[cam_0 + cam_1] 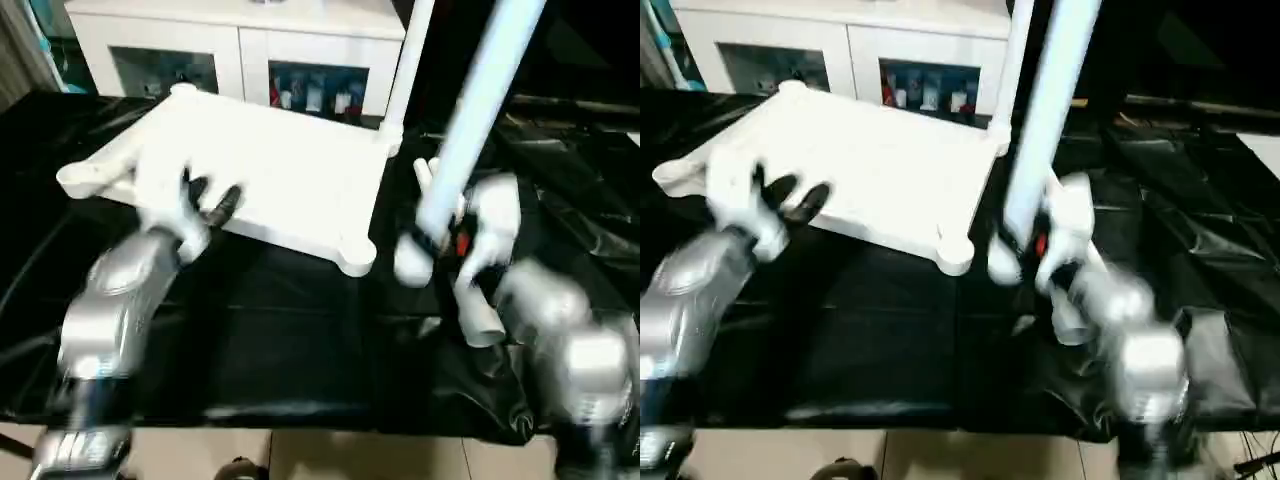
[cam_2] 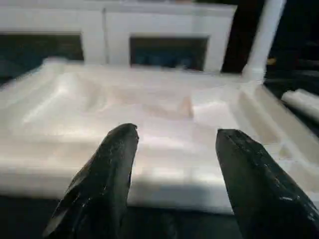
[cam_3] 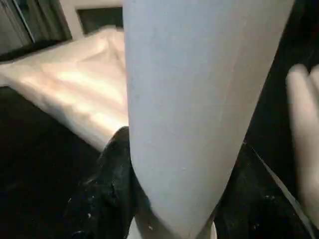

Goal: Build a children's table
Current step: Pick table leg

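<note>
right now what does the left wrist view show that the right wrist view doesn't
Left wrist view alone: the left claw, open and empty, fingers apart just short of the near edge of the table top; a leg standing upright in the top's far corner; the white cabinet behind.

Right wrist view alone: the right claw shut on a loose leg, close up, with a blurred pale shape at the edge that I cannot identify.

Both: the white table top lying on black sheeting.

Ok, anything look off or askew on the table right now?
Nothing damaged. The table top lies underside up with one leg standing in its far right socket. The right gripper holds another leg, tilted, not yet socketed.
</note>
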You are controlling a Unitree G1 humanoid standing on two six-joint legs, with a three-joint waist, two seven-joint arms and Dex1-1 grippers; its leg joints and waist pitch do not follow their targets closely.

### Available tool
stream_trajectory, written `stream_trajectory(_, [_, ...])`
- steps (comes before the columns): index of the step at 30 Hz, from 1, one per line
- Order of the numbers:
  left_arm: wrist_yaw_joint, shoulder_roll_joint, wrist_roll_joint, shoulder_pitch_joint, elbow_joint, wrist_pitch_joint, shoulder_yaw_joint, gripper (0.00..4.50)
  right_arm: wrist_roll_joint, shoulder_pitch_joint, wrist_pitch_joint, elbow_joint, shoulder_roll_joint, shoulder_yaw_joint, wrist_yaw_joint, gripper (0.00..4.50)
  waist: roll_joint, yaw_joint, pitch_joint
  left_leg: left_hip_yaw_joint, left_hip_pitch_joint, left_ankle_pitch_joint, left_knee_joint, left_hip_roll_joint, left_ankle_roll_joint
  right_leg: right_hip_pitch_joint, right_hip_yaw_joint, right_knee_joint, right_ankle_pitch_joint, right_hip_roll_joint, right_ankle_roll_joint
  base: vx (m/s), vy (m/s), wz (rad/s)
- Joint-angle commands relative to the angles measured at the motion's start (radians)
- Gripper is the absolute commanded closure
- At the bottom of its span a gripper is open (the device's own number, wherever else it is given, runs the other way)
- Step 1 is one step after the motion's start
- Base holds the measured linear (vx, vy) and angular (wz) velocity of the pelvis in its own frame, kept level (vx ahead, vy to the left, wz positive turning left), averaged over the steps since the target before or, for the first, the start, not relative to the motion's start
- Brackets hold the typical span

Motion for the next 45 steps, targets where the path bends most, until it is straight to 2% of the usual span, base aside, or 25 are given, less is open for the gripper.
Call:
stream_trajectory(1, [0.01, -0.022, -0.007, -0.003, -0.022, -0.018, -0.009, 1.63, -0.009, -0.012, -0.028, -0.013, -0.014, -0.008, -0.017, 2.67, 0.011, -0.007, -0.065, -0.047, 0.04, -0.254, -0.08, 0.082, -0.048, 0.024, 0.066, -0.094, -0.175, -0.102, -0.156, 0.0, 0.0, 0.0])
stream_trajectory(4, [-0.085, -0.034, -0.038, -0.036, 0.028, -0.041, -0.085, 1.63, -0.031, -0.026, -0.092, 0.037, 0.001, 0.0, -0.046, 2.67, 0.011, -0.007, -0.057, -0.049, 0.049, -0.328, -0.084, 0.081, -0.076, 0.009, 0.069, -0.108, -0.293, -0.102, -0.121, 0.0, 0.0, 0.0])
stream_trajectory(5, [-0.125, -0.033, -0.05, -0.051, 0.045, -0.049, -0.092, 1.63, -0.028, -0.033, -0.098, 0.042, 0.002, -0.004, -0.047, 2.67, -0.001, -0.008, -0.055, -0.048, 0.047, -0.332, -0.084, 0.078, -0.074, 0.009, 0.069, -0.115, -0.319, -0.103, -0.11, 0.0, 0.0, 0.0])
stream_trajectory(6, [-0.21, -0.032, -0.075, -0.082, 0.083, -0.072, -0.104, 1.36, -0.024, -0.046, -0.111, 0.052, 0.004, -0.014, -0.048, 2.67, 0.002, -0.004, -0.054, -0.048, 0.051, -0.34, -0.083, 0.075, -0.076, 0.004, 0.071, -0.121, -0.374, -0.108, -0.089, 0.0, 0.0, 0.0])
stream_trajectory(7, [-0.279, -0.004, -0.035, -0.131, 0.159, -0.111, -0.139, 1.29, -0.025, -0.058, -0.107, 0.053, 0.006, -0.025, -0.048, 2.67, -0.002, -0.007, -0.055, -0.05, 0.05, -0.345, -0.085, 0.077, -0.081, 0.006, 0.07, -0.118, -0.376, -0.108, -0.087, 0.0, 0.0, 0.0])
stream_trajectory(9, [-0.348, 0.063, 0.069, -0.217, 0.297, -0.147, -0.216, 1.29, -0.028, -0.071, -0.102, 0.055, -0.007, -0.029, -0.033, 2.67, 0.001, -0.009, -0.055, -0.054, 0.051, -0.345, -0.091, 0.072, -0.083, 0.004, 0.07, -0.12, -0.386, -0.102, -0.048, 0.0, 0.0, 0.0])
stream_trajectory(12, [-0.39, 0.093, 0.129, -0.278, 0.393, -0.201, -0.25, 0.88, -0.029, -0.071, -0.098, 0.048, -0.015, -0.03, -0.022, 2.67, 0.003, -0.022, -0.06, -0.059, 0.036, -0.306, -0.098, 0.076, -0.09, 0.021, 0.066, -0.108, -0.295, -0.107, -0.075, 0.0, 0.0, 0.0])
stream_trajectory(14, [-0.446, 0.1, 0.164, -0.368, 0.533, -0.255, -0.26, 0.91, -0.025, -0.06, -0.092, 0.033, -0.032, -0.03, -0.006, 2.67, 0.006, -0.023, -0.069, -0.051, 0.049, -0.28, -0.089, 0.072, -0.082, 0.017, 0.069, -0.106, -0.218, -0.106, -0.099, 0.0, 0.0, 0.0])
stream_trajectory(15, [-0.49, 0.11, 0.198, -0.439, 0.647, -0.288, -0.287, 0.78, -0.02, -0.049, -0.092, 0.023, -0.052, -0.029, 0.008, 2.67, 0.014, -0.026, -0.072, -0.052, 0.042, -0.245, -0.089, 0.073, -0.075, 0.026, 0.068, -0.099, -0.154, -0.106, -0.117, 0.0, 0.0, 0.0])
stream_trajectory(17, [-0.537, 0.115, 0.202, -0.473, 0.701, -0.295, -0.307, 0.59, -0.015, -0.041, -0.092, 0.017, -0.066, -0.026, 0.017, 2.67, 0.009, -0.025, -0.075, -0.05, 0.044, -0.226, -0.085, 0.075, -0.065, 0.027, 0.067, -0.093, -0.105, -0.109, -0.135, 0.0, 0.0, 0.0])
stream_trajectory(20, [-0.703, 0.128, 0.232, -0.574, 0.878, -0.341, -0.384, 0.31, 0.007, -0.012, -0.069, -0.02, -0.111, -0.026, 0.064, 2.67, 0.006, -0.025, -0.08, -0.042, 0.038, -0.125, -0.075, 0.071, -0.005, 0.035, 0.066, -0.079, 0.066, -0.108, -0.199, 0.0, 0.0, 0.0])
stream_trajectory(22, [-0.74, 0.124, 0.244, -0.62, 0.944, -0.363, -0.402, 0.09, 0.016, -0.002, -0.054, -0.038, -0.13, -0.032, 0.08, 2.67, 0.002, -0.023, -0.082, -0.042, 0.035, -0.108, -0.071, 0.072, 0.024, 0.042, 0.067, -0.074, 0.09, -0.114, -0.217, 0.0, 0.0, 0.0])
stream_trajectory(24, [-0.751, 0.118, 0.253, -0.641, 0.974, -0.371, -0.402, 0.03, 0.021, 0.002, -0.046, -0.048, -0.138, -0.036, 0.087, 2.67, 0.001, -0.024, -0.079, -0.041, 0.036, -0.117, -0.069, 0.077, 0.043, 0.041, 0.065, -0.076, 0.067, -0.117, -0.242, 0.0, 0.0, 0.0])
stream_trajectory(27, [-0.799, 0.107, 0.315, -0.707, 1.09, -0.42, -0.419, 0.03, 0.031, 0.021, -0.016, -0.085, -0.171, -0.045, 0.107, 2.67, -0.001, -0.026, -0.071, -0.039, 0.039, -0.15, -0.069, 0.077, 0.048, 0.037, 0.066, -0.089, -0.014, -0.115, -0.241, 0.0, 0.0, 0.0])
stream_trajectory(28, [-0.804, 0.102, 0.334, -0.729, 1.13, -0.44, -0.422, 0.03, 0.039, 0.029, -0.005, -0.1, -0.181, -0.052, 0.11, 2.67, -0.002, -0.029, -0.055, -0.039, 0.039, -0.174, -0.075, 0.077, 0.046, 0.03, 0.068, -0.099, -0.062, -0.112, -0.227, 0.0, 0.0, 0.0])
stream_trajectory(30, [-0.785, 0.095, 0.347, -0.749, 1.164, -0.453, -0.42, 0.03, 0.046, 0.037, 0.008, -0.116, -0.19, -0.06, 0.11, 2.67, -0.002, -0.032, -0.052, -0.043, 0.045, -0.216, -0.079, 0.081, 0.027, 0.029, 0.067, -0.102, -0.131, -0.114, -0.218, 0.0, 0.0, 0.0])
stream_trajectory(31, [-0.754, 0.089, 0.354, -0.769, 1.194, -0.474, -0.425, 0.03, 0.052, 0.045, 0.02, -0.132, -0.2, -0.067, 0.108, 2.67, 0.006, -0.033, -0.042, -0.043, 0.044, -0.225, -0.081, 0.081, 0.025, 0.022, 0.069, -0.104, -0.138, -0.113, -0.216, 0.0, 0.0, 0.0])
stream_trajectory(32, [-0.743, 0.087, 0.358, -0.78, 1.214, -0.482, -0.431, 0.03, 0.055, 0.052, 0.028, -0.143, -0.206, -0.071, 0.107, 2.67, 0.006, -0.034, -0.04, -0.045, 0.048, -0.247, -0.083, 0.082, 0.017, 0.021, 0.069, -0.106, -0.153, -0.113, -0.213, 0.0, 0.0, 0.0])
stream_trajectory(34, [-0.727, 0.085, 0.377, -0.797, 1.248, -0.507, -0.454, 0.03, 0.062, 0.065, 0.045, -0.168, -0.22, -0.08, 0.108, 2.67, 0.006, -0.038, -0.033, -0.047, 0.045, -0.25, -0.084, 0.081, 0.016, 0.024, 0.071, -0.106, -0.141, -0.114, -0.213, 0.0, 0.0, 0.0])
stream_trajectory(37, [-0.687, 0.077, 0.396, -0.806, 1.27, -0.521, -0.466, 0.03, 0.065, 0.087, 0.065, -0.206, -0.23, -0.094, 0.101, 2.67, 0.016, -0.044, -0.026, -0.047, 0.043, -0.237, -0.084, 0.082, 0.026, 0.023, 0.071, -0.103, -0.101, -0.111, -0.229, 0.0, 0.0, 0.0])
stream_trajectory(38, [-0.677, 0.072, 0.4, -0.81, 1.279, -0.526, -0.462, 0.03, 0.067, 0.094, 0.073, -0.218, -0.233, -0.099, 0.1, 2.67, 0.014, -0.049, -0.025, -0.046, 0.044, -0.236, -0.083, 0.081, 0.034, 0.025, 0.071, -0.104, -0.084, -0.11, -0.237, 0.0, 0.0, 0.0])
stream_trajectory(40, [-0.658, 0.065, 0.419, -0.812, 1.292, -0.535, -0.467, 0.19, 0.071, 0.109, 0.085, -0.244, -0.235, -0.105, 0.095, 2.67, 0.016, -0.054, -0.023, -0.046, 0.037, -0.2, -0.08, 0.078, 0.054, 0.031, 0.071, -0.099, -0.05, -0.112, -0.25, 0.0, 0.0, 0.0])
stream_trajectory(41, [-0.658, 0.059, 0.433, -0.812, 1.304, -0.537, -0.466, 0.19, 0.075, 0.121, 0.094, -0.263, -0.238, -0.107, 0.091, 2.67, 0.023, -0.059, -0.021, -0.046, 0.032, -0.167, -0.078, 0.076, 0.072, 0.033, 0.07, -0.098, -0.02, -0.111, -0.255, 0.0, 0.0, 0.0])
stream_trajectory(44, [-0.65, 0.046, 0.456, -0.813, 1.327, -0.545, -0.463, 0.48, 0.086, 0.143, 0.114, -0.301, -0.244, -0.113, 0.082, 2.67, 0.018, -0.066, -0.019, -0.044, 0.029, -0.131, -0.076, 0.076, 0.111, 0.034, 0.069, -0.095, 0.034, -0.109, -0.268, 0.0, 0.0, 0.0])
stream_trajectory(45, [-0.648, 0.042, 0.459, -0.813, 1.332, -0.547, -0.463, 0.55, 0.09, 0.149, 0.119, -0.311, -0.245, -0.116, 0.08, 2.67, 0.022, -0.069, -0.017, -0.045, 0.03, -0.134, -0.076, 0.077, 0.119, 0.033, 0.068, -0.097, 0.027, -0.109, -0.271, 0.0, 0.0, 0.0])
